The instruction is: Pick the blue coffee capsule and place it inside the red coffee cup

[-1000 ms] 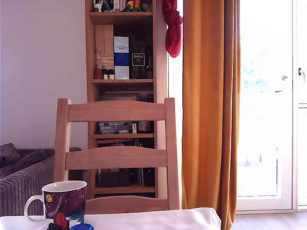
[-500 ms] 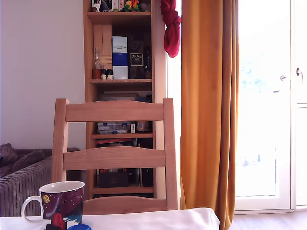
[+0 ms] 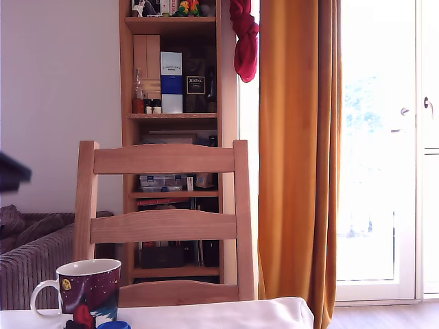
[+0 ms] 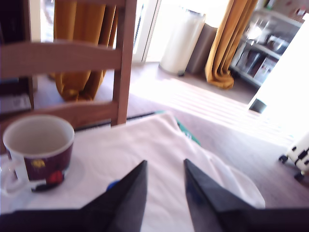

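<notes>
A: Status, please; where does the task stand?

B: Capsule (image 3: 114,325) is not yet picked; it sits on the white cloth (image 3: 226,314) just in front of the cup (image 3: 90,288), at the bottom edge of the exterior view; only its top shows there. In the wrist view a small blue spot (image 4: 112,184) shows beside one finger; this is judged to be the same capsule.

A: Gripper state?

B: Gripper (image 4: 165,191) hangs above the cloth; its two dark fingers (image 4: 130,198) stand apart with a narrow gap between them; nothing lies in that gap. In the exterior view only a dark blur at the left edge shows, probably part of the arm.

A: Cup condition?

B: Cup stands upright on the cloth, in front of the chair (image 3: 164,223); its white inside (image 4: 37,135) shows nothing in it; the handle (image 3: 42,296) points to the exterior view's left. A small red shape is printed near its base; this is not the target.

A: Remaining steps?

B: All of them, as judged: descend over the capsule; close; lift; carry over the rim; release.

A: Legible markings?

B: Little; boxes on the shelf (image 3: 171,116) carry print, a blue-and-white box (image 3: 172,82) and a dark one with a pale label (image 3: 196,85); the text is too small to read. The cup bears a round yellow mark (image 3: 66,284); no words can be made out.
</notes>
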Available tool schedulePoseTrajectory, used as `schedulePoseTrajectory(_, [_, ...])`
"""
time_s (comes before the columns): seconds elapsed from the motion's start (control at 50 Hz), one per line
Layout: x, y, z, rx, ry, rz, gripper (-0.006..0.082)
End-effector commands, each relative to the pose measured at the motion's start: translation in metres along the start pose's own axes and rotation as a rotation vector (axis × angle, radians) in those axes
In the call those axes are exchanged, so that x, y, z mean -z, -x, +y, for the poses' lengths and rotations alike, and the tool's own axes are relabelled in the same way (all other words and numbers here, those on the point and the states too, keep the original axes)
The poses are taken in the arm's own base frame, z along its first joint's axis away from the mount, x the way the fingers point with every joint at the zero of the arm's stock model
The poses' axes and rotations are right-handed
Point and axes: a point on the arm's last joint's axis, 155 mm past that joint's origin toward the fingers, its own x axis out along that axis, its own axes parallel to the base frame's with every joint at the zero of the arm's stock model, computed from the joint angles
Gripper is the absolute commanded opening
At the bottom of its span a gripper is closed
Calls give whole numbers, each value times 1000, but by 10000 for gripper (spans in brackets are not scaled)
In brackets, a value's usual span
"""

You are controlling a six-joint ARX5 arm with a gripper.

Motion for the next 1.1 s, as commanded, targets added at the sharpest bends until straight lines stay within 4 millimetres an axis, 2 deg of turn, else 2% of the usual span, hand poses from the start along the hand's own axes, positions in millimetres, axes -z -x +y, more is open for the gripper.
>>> schedulePoseTrajectory(0.0, [4, -4, 2, -12, -14, 25, 700])
schedulePoseTrajectory(0.26, [3, -24, 14, -96, -82, 93, 700])
schedulePoseTrajectory(0.46, [5, -50, 23, -136, -81, 206, 700])
schedulePoseTrajectory(0.78, [41, -100, 34, -170, -11, 498, 700])
schedulePoseTrajectory(0.94, [62, -114, 43, -212, 30, 623, 700])
schedulePoseTrajectory(1.08, [73, -121, 56, -274, 27, 682, 700])
